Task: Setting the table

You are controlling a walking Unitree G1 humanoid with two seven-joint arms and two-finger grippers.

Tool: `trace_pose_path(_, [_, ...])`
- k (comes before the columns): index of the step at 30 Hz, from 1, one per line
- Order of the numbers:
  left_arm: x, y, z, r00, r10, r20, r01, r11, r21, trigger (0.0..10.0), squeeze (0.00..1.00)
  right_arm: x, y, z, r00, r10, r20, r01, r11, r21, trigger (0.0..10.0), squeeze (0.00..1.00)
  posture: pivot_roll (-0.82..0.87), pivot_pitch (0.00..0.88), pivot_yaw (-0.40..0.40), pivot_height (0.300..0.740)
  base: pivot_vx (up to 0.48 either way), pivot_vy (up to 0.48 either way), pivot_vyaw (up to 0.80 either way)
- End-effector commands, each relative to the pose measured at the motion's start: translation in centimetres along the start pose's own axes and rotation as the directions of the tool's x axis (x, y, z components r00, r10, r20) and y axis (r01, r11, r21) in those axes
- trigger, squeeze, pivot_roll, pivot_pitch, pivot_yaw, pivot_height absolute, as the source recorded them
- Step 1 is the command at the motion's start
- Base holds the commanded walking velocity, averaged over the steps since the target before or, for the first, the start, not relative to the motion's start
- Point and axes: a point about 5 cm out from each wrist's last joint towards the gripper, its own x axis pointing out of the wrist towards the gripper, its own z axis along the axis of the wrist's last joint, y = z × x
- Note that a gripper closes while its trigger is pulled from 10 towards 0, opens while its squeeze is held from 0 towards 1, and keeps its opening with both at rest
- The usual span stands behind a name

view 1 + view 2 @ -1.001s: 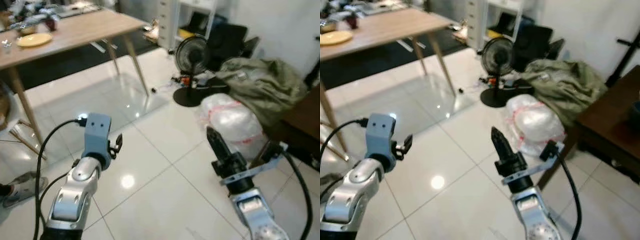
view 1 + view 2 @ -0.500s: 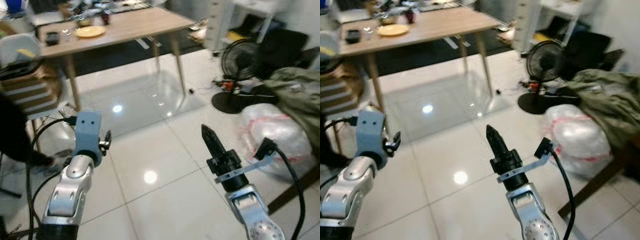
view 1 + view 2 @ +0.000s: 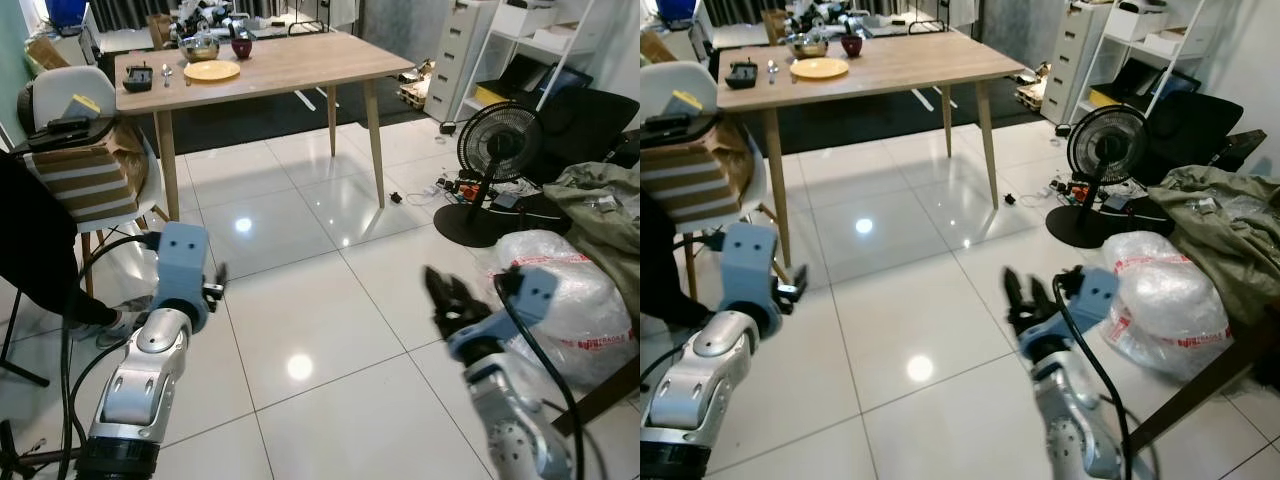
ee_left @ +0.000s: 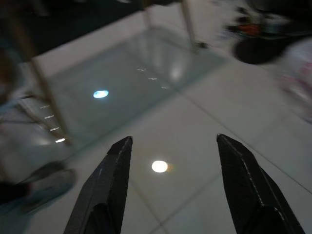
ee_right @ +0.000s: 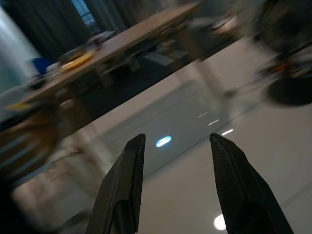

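Left hand [image 4: 170, 195], right hand [image 5: 175, 185] spread, empty; wrist views blurred.

Bright room, blurred wrist views

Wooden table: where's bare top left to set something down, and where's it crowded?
On the wooden table, the near-right stretch, from the yellow plate out to the right corner, is bare wood. The far-left end is crowded: dark object, spoon, metal bowl, dark cup and clutter behind.
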Motion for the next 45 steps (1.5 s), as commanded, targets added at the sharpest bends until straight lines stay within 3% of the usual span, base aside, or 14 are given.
trace_pose_path(1, [-0.2, -1.1, -1.0, 0.995, -0.099, -0.029, 0.1, 0.995, 0.014, 10.0, 0.0, 0.0, -0.4, -0.1, 1.0, -0.014, 0.009, 0.014, 1.0, -0.027, 10.0, 0.0, 0.1, 0.065, 0.09, 0.74, 0.458, 0.0, 0.0])
trace_pose_path(4, [-0.2, -1.6, -1.2, 0.993, -0.113, -0.025, 0.114, 0.993, 0.029, 10.0, 0.0, 0.0, -0.3, -0.1, 1.0, 0.017, 0.003, -0.017, 1.0, -0.015, 10.0, 0.0, 0.1, 0.063, 0.086, 0.74, 0.458, 0.0, 0.0])
trace_pose_path(8, [-0.1, -1.9, -1.4, 0.995, -0.096, -0.018, 0.096, 0.995, 0.03, 10.0, 0.0, -0.1, 1.1, -0.8, 0.988, 0.15, -0.025, -0.15, 0.988, -0.028, 10.0, 0.0, 0.1, 0.062, 0.08, 0.74, 0.458, 0.0, 0.0])
trace_pose_path(12, [-0.1, -1.7, -1.4, 0.998, -0.069, -0.012, 0.07, 0.997, 0.027, 10.0, 0.0, -0.8, 3.1, -2.3, 0.938, 0.326, -0.12, -0.337, 0.937, -0.093, 10.0, 0.0, 0.1, 0.065, 0.074, 0.74, 0.458, 0.0, 0.0])
trace_pose_path(14, [-0.2, -1.5, -1.4, 0.997, -0.072, -0.01, 0.073, 0.997, 0.032, 10.0, 0.0, -0.9, 3.4, -2.9, 0.925, 0.347, -0.151, -0.369, 0.916, -0.156, 10.0, 0.0, 0.1, 0.065, 0.074, 0.74, 0.458, 0.0, 0.0])
trace_pose_path(18, [-0.5, -1.4, -1.5, 0.997, -0.076, -0.005, 0.076, 0.996, 0.04, 10.0, 0.0, -0.7, 3.1, -3.1, 0.937, 0.314, -0.155, -0.343, 0.912, -0.224, 10.0, 0.0, 0.11, 0.069, 0.071, 0.74, 0.458, 0.0, 0.0])
trace_pose_path(21, [-0.8, -1.4, -1.6, 0.998, -0.07, -0.002, 0.07, 0.996, 0.062, 10.0, 0.0, 0.0, 2.3, -2.7, 0.966, 0.23, -0.12, -0.256, 0.921, -0.294, 10.0, 0.0, 0.11, 0.077, 0.065, 0.74, 0.458, 0.0, 0.0])
trace_pose_path(26, [-1.0, -1.7, -1.6, 0.998, -0.068, 0.004, 0.068, 0.996, 0.06, 10.0, 0.0, 0.4, 2.0, -1.9, 0.979, 0.195, -0.064, -0.205, 0.937, -0.284, 10.0, 0.0, 0.11, 0.08, 0.062, 0.74, 0.458, 0.0, 0.0])
trace_pose_path(32, [-1.0, -1.9, -1.5, 0.999, -0.049, 0.015, 0.048, 0.997, 0.063, 10.0, 0.0, 0.2, 2.4, -2.2, 0.975, 0.212, -0.061, -0.221, 0.922, -0.32, 10.0, 0.0, 0.11, 0.087, 0.06, 0.74, 0.458, 0.0, 0.0])
trace_pose_path(45, [-1.1, -1.7, -1.5, 1.0, -0.024, 0.015, 0.023, 0.998, 0.064, 10.0, 0.0, -0.1, 3.3, -2.9, 0.97, 0.232, -0.07, -0.243, 0.936, -0.255, 10.0, 0.0, 0.12, 0.093, 0.059, 0.74, 0.458, 0.0, 0.25])
